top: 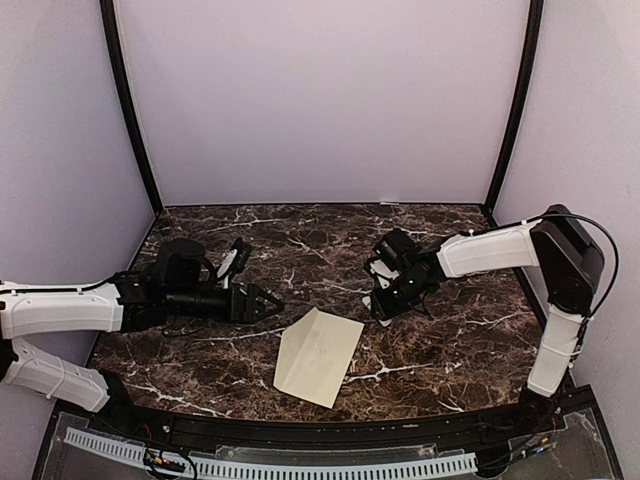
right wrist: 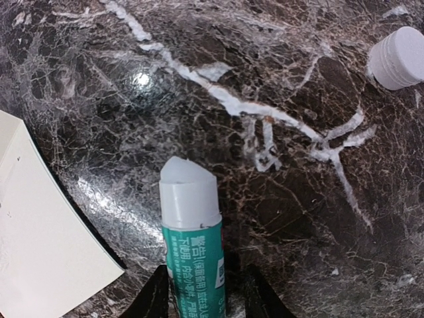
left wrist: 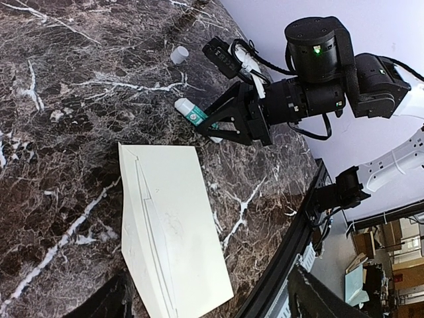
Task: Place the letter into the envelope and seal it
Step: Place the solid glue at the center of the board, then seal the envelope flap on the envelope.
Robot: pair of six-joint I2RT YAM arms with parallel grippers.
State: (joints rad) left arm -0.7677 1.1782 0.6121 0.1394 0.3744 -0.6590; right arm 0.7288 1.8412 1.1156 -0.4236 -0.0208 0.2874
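A: When you look from the top, where is the envelope (top: 318, 355)?

B: It lies flat on the worktop (top: 440, 350), between the two hands, close to the tips of the left hand (top: 268, 303). That hand is wide open and holds nothing. The right hand (top: 380, 305) is just past the envelope's far corner.

A: And from the left wrist?

B: The envelope is right under that hand's fingers. Past it, the right hand has a green glue stick (left wrist: 194, 116) between its fingers. I think gluing the flap is the job now. To do it well, hold the envelope steady with the left hand, rub a thin line along the flap edge, then press it flat.

A: And the right wrist?

B: The stick has no lid on. The white lid (right wrist: 397, 58) lies far ahead of the hand, off to the right. I cannot tell if the fingers squeeze the stick or sit loose.

A: The letter?

B: I cannot see it. Maybe it is inside. The flap is hard to make out too.
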